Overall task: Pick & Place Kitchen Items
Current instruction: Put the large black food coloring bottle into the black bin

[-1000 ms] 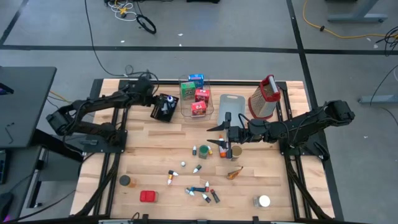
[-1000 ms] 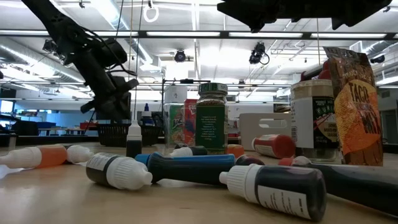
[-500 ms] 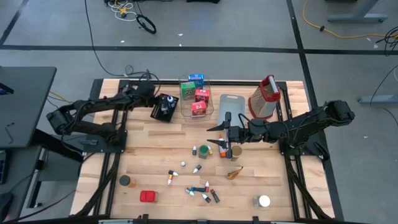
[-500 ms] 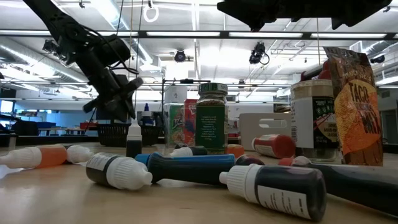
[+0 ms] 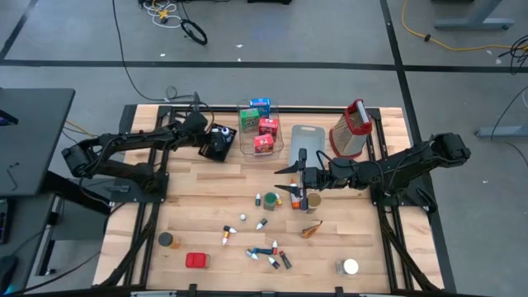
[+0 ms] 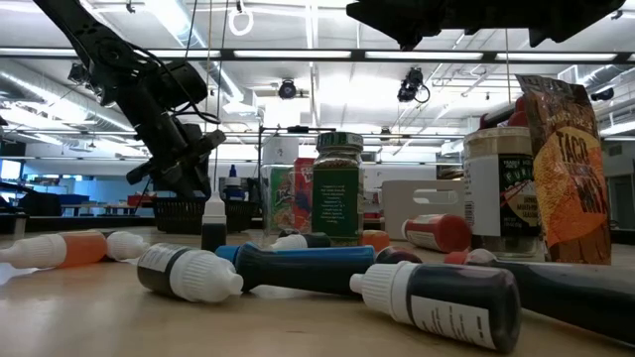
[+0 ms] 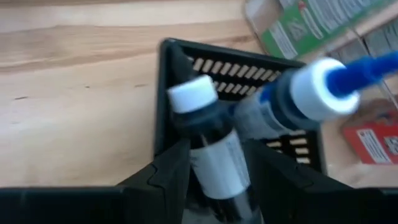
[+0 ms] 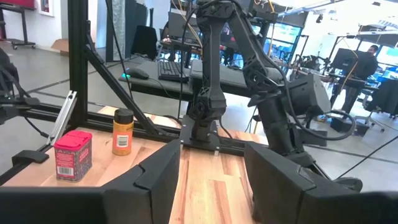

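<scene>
The counter (image 5: 206,206) is pale butcher-block wood with visible plank seams. The landmark here is the clear tray (image 5: 259,129) near its far edge, holding glossy green, blue and red little boxes.

Just left of that tray stands a black slotted bin (image 7: 249,68). Over it hangs the left gripper (image 7: 214,162), its jaws partly closed on a small dark bottle (image 7: 211,146) with a white cap and a white paper label. Beside that bottle, inside the bin, lies a second bottle (image 7: 292,102) with a white collar and a blue tip. Compared with a second ago, the left gripper has swung slightly closer to the tray and tilted; the bottle remains in its grip.

To the right of the tray lie a flat grey-blue board (image 5: 308,136) and a metal grater (image 5: 350,130) with a red handle.

In front of the tray the right gripper (image 5: 290,179) hangs unmoved, its jaws parted and holding nothing, above a green-lidded jar (image 5: 271,200) and small bottles. Farther out, more tiny bottles (image 5: 268,254), an orange-brown scrap (image 5: 311,229), a red tin (image 5: 195,261), a dark-capped jar (image 5: 167,240) and a white-topped can (image 5: 350,266) lie scattered.
</scene>
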`<control>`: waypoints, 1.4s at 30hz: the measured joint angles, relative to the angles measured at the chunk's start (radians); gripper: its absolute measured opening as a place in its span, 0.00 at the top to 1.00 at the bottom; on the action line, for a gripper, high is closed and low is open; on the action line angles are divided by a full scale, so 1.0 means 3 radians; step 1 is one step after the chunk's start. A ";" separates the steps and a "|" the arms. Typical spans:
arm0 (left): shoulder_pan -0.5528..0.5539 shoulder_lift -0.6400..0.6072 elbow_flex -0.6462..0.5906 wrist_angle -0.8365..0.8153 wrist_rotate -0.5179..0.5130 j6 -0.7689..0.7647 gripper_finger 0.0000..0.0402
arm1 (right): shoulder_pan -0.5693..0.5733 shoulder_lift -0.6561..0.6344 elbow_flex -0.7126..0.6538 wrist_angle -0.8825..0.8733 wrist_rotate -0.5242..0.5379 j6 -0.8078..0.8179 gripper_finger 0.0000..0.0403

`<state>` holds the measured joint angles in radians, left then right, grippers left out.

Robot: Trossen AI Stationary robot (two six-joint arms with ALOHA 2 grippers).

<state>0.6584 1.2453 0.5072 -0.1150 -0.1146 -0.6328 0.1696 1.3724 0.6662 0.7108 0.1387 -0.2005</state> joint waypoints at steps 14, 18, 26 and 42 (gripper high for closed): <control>-0.0124 -0.0009 0.0009 -0.0605 -0.0114 0.0253 0.60 | 0.0000 0.0000 0.0000 -0.0002 -0.0001 0.0001 0.52; -0.0179 0.0008 -0.0012 -0.0595 -0.0008 0.0343 0.60 | 0.0000 0.0000 0.0000 -0.0002 -0.0001 0.0001 0.52; -0.0213 0.0004 -0.0005 -0.0445 -0.0030 0.0140 0.60 | 0.0000 0.0000 0.0000 -0.0004 -0.0001 0.0026 0.52; -0.0218 0.0409 0.0015 0.0046 0.0096 -0.0048 0.59 | 0.0000 0.0000 0.0000 -0.0004 0.0000 0.0015 0.52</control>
<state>0.5930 1.3681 0.5116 -0.1013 -0.0859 -0.6472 0.1696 1.3724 0.6662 0.7097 0.1387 -0.1959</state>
